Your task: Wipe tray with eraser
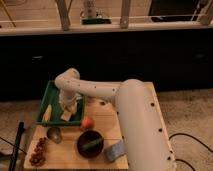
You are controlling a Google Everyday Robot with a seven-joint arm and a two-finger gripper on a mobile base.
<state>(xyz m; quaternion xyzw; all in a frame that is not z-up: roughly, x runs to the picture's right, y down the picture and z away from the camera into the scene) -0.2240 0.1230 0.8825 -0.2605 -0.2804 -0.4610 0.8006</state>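
The green tray [51, 88] lies on the left of the wooden table. My gripper [68, 107] reaches down into the tray from the white arm [100, 91], over the tray's right half. A small pale block [66, 115], which looks like the eraser, is held in the gripper's fingers. Its upper part is hidden by the gripper. A pale yellow oblong thing [47, 114] lies in the tray's left front corner.
An orange-red fruit [88, 122] lies just right of the tray's front corner. In front stand a metal cup [54, 134], a dark bowl [90, 144] with something green, a blue-grey sponge [115, 151] and reddish-brown bits [37, 150]. A dark counter runs behind the table.
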